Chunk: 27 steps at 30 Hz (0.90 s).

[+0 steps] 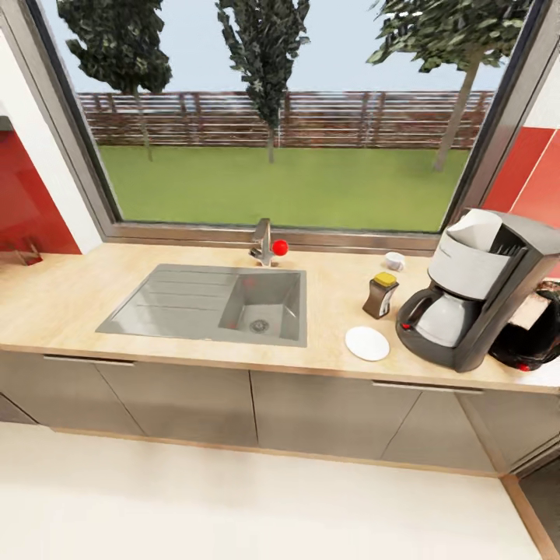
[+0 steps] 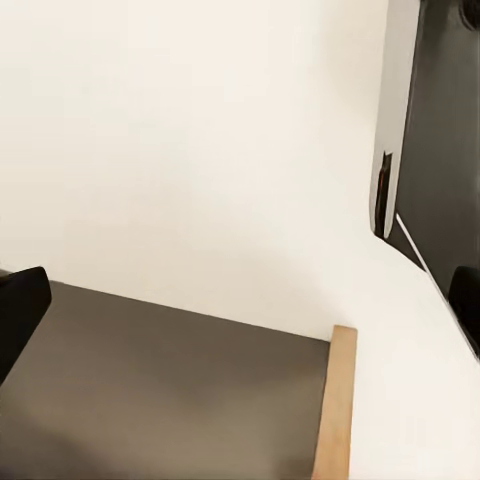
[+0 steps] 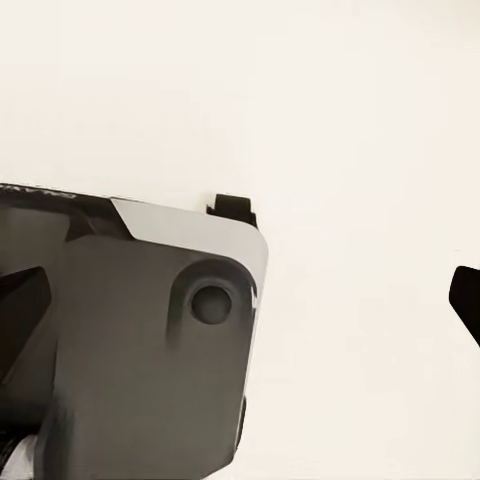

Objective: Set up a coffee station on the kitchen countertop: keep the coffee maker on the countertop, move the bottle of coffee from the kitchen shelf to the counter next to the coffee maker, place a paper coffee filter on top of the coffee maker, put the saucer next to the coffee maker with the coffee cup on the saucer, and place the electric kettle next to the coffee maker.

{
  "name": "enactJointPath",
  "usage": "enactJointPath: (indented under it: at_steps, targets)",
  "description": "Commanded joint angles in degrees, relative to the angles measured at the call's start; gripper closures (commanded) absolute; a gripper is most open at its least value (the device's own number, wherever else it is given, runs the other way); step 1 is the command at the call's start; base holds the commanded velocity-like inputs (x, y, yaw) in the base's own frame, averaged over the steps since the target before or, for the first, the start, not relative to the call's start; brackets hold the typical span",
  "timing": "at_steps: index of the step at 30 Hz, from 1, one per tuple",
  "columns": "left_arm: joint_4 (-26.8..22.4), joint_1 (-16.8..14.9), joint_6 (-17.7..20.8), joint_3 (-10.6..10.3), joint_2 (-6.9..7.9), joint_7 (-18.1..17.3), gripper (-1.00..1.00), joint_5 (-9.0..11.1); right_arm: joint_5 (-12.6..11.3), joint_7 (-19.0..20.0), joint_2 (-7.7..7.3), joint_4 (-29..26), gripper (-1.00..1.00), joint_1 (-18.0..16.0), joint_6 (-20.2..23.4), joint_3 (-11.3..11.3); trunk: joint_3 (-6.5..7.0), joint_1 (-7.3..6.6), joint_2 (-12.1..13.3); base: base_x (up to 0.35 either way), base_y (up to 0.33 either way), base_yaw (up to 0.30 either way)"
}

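The coffee maker (image 1: 482, 292) stands at the right end of the kitchen countertop (image 1: 70, 295). A white paper coffee filter (image 1: 476, 229) rests on top of its basket. Just left of the machine stands the bottle of coffee (image 1: 380, 295), and the empty saucer (image 1: 367, 343) lies in front of the bottle. The coffee cup (image 1: 395, 261) sits apart, back by the window sill. The electric kettle (image 1: 537, 336) is tucked against the machine's right side, partly hidden. My left gripper (image 2: 242, 315) and my right gripper (image 3: 240, 295) are both open and hold nothing; they hang low over the pale floor.
A steel sink (image 1: 187, 299) with a red-knobbed tap (image 1: 266, 244) is set into the countertop's middle. Grey cabinet fronts (image 1: 327, 412) run below, with pale floor before them. A dark panel with a wood edge (image 2: 335, 400) and my dark base (image 3: 150, 340) lie under the grippers.
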Motion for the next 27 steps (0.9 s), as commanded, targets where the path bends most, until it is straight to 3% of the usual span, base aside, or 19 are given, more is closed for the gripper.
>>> enactJointPath:
  at_steps: [1, 6, 13, 16, 19, 21, 24, 27]
  targets:
    - [-0.02, -0.06, -0.15, -0.48, 0.05, 0.14, -1.0, 0.54, 0.34, -0.02, 0.31, -0.35, -1.0, -0.03, -0.12, 0.41, -0.1, 0.02, -0.1, -0.016, 0.0, 0.0]
    - [-0.02, -0.08, -0.21, -0.48, 0.15, 0.14, -1.0, 0.54, 0.31, -0.05, 1.3, -2.44, -1.0, -0.03, -4.11, 0.36, -0.1, 0.02, -0.1, -0.015, 0.0, 0.0]
    - [-0.04, -0.16, -0.25, -0.47, 0.21, 0.14, -1.0, 0.54, 0.11, -0.18, 2.86, -6.36, -1.0, -0.03, -15.92, 0.01, -0.1, 0.02, -0.1, -0.214, 0.0, 0.0]
    - [-0.04, -0.17, -0.32, -0.47, 0.21, 0.12, -1.0, 0.54, 0.07, -0.81, 4.27, -8.71, -1.0, -0.03, -20.89, -0.12, -0.1, 0.02, -0.1, -0.099, 0.0, 0.0]
    - [-0.09, -0.17, -0.83, -0.49, 0.14, 0.07, -1.0, 0.54, 0.07, -4.74, 6.81, -11.15, -1.0, -0.03, -24.8, -0.16, -0.1, 0.02, -0.1, -0.03, 0.0, 0.0]
    - [-0.05, -0.15, -1.6, -0.49, 0.14, 0.01, -1.0, 0.54, 0.03, -9.93, 8.43, -13.21, -1.0, -0.03, -28.51, -0.17, -0.1, 0.02, -0.1, -0.011, 0.0, 0.0]
    - [-0.03, -0.11, -2.17, -0.45, 0.18, -0.01, -1.0, 0.54, 0.0, -15.36, 9.38, -17.43, -1.0, -0.03, -33.08, -0.08, -0.1, 0.02, -0.1, -0.005, 0.0, 0.0]
    - [-0.03, -0.07, -2.41, -0.38, 0.26, -0.03, -1.0, 0.54, -0.02, -17.73, 10.14, -22.33, -1.0, -0.03, -35.17, -0.03, -0.1, 0.02, -0.1, -0.001, 0.0, 0.0]
